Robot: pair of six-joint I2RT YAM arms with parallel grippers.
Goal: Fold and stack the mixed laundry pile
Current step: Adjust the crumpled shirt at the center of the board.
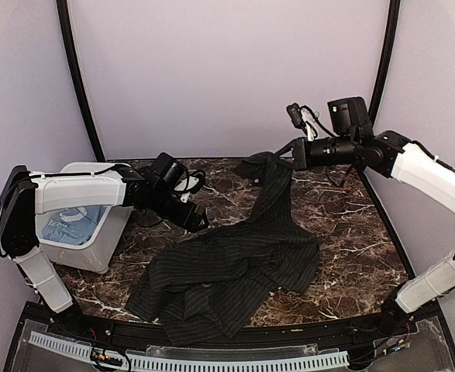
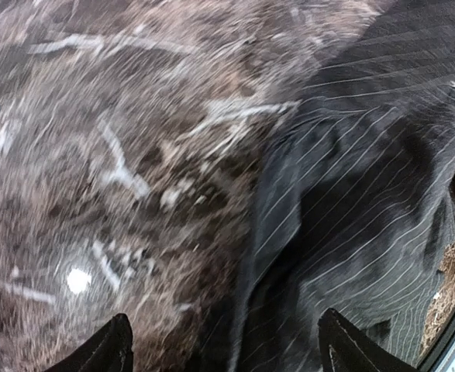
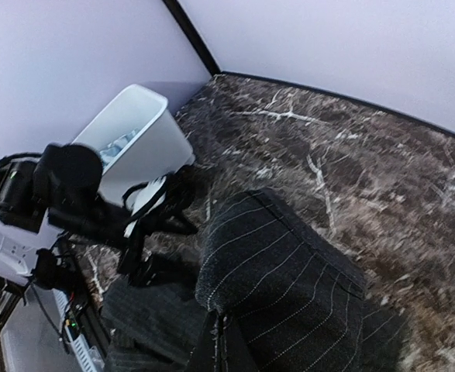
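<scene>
1. Nearest me, the bulk of the black pinstriped shirt point(image 1: 227, 271) lies crumpled on the marble tabletop point(image 1: 351, 232), near the front edge at centre. It is bunched and creased, not yet spread flat.
2. Just beyond that, at the shirt's left margin, my left hand point(image 1: 198, 222) hovers low. In its wrist view it stands apart with nothing between, pinstriped cloth lying under its right side and bare marble under its left.
3. Further left sits the white bin point(image 1: 95, 256), tilted towards the arm. Inside it lies the light blue T-shirt point(image 1: 76, 225), bunched up and not yet taken out. I see nothing else in the bin.
4. Farthest, right of centre, my right hand point(image 1: 280, 158) is clamped on one end of the shirt and holds it up off the tabletop, so a band of cloth runs from that hand down to the heap. I cannot tell whether it has the collar or a shoulder.
5. I judge the step in hand to be opening out the shirt for folding, early in the task.
6. The next move calls for the left hand to close on a free edge near it. Both hands then need to pull apart to lay the shirt flat.
</scene>
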